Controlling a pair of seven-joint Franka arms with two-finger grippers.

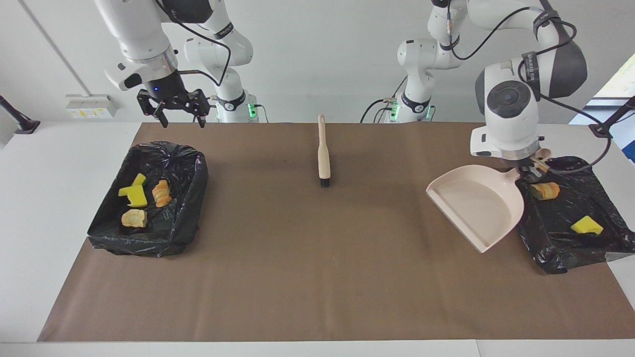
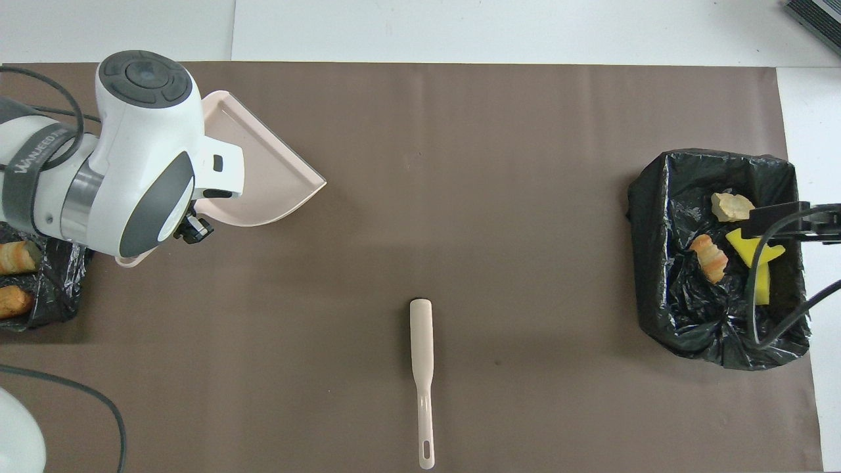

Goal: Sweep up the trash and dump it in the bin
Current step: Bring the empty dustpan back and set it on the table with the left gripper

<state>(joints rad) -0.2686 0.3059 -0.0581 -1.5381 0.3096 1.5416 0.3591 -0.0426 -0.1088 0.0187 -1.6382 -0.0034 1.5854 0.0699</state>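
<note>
We see two arms [image 1: 516, 99] [image 1: 149, 44] of glossy white, rounded shells joined at dark grey collars. Each large joint ends in a flat, round, dark grey cap with a raised centre; on the left arm one such cap [image 2: 145, 73] faces upward in the overhead view. A dark grey band on that arm carries pale lettering [image 2: 36, 152], too small for us to read fully. Thin black cables [image 1: 501, 27] loop loosely along the outside of both arms. The wrist sections show a bare metallic ring [image 2: 77, 200]. Both bases [image 1: 414, 106] carry small green lights. The right gripper [image 1: 178, 119] is black, angular, with a small blue light above it.
</note>
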